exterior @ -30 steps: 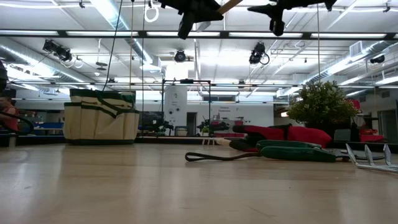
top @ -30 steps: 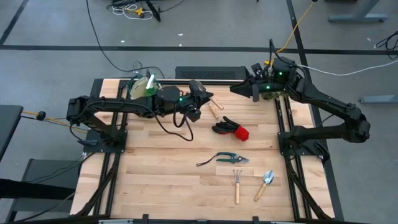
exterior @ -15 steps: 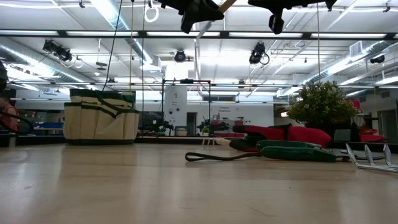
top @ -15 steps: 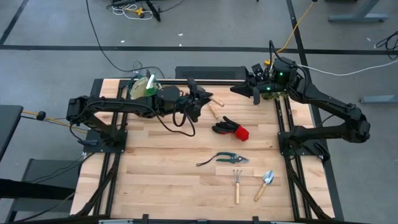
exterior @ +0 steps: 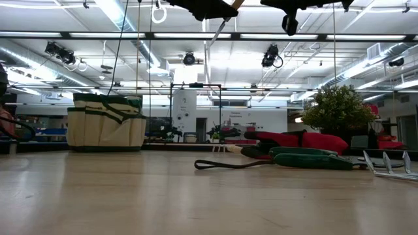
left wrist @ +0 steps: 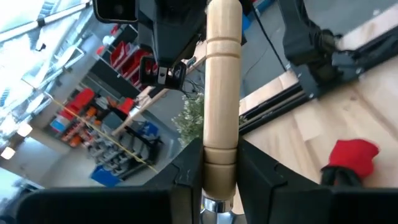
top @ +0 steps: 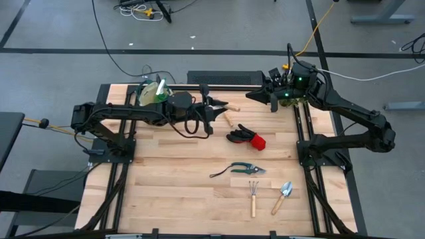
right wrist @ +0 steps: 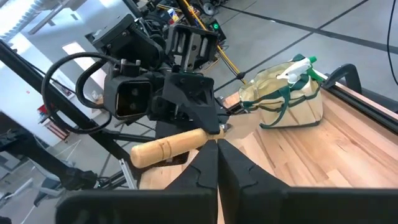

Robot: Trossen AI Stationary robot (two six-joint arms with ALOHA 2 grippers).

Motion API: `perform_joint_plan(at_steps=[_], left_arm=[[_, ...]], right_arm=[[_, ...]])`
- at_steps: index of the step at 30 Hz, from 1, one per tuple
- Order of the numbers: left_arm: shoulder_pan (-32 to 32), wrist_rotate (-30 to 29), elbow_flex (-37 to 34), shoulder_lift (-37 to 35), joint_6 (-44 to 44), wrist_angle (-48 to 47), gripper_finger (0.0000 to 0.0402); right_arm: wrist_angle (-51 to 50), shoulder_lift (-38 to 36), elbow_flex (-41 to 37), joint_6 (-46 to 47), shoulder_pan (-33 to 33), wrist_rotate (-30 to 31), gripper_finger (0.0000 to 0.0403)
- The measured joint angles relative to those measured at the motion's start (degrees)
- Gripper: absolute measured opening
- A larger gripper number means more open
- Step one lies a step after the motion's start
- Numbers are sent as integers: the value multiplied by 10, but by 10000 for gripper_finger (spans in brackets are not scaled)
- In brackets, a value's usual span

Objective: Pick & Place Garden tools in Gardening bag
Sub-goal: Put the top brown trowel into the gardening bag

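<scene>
The left pincer (top: 214, 108) clamps a wooden-handled tool (left wrist: 221, 93) above the bench's (top: 172, 192) far edge, beside the gardening bag (right wrist: 283, 96); the right pincer (top: 260, 95) is shut, empty, which its wrist view shows.

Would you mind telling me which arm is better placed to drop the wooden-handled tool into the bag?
The left. Its gripper already holds the wooden-handled tool above the table, and the bag sits beside that arm at the far edge. The right gripper hangs shut and empty just right of the middle, farther from the bag.
</scene>
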Motion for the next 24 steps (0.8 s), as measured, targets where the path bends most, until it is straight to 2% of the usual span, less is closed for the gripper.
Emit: perform_joint_plan(at_steps=[13,24], left_arm=[[-2,0,0,-23,-120,-3,78],[6,-3,0,-82,-177,-95,78]], right_arm=[[-1,0,0,-13,0,-1,0],[-13,0,0,-13,0,-1,0]])
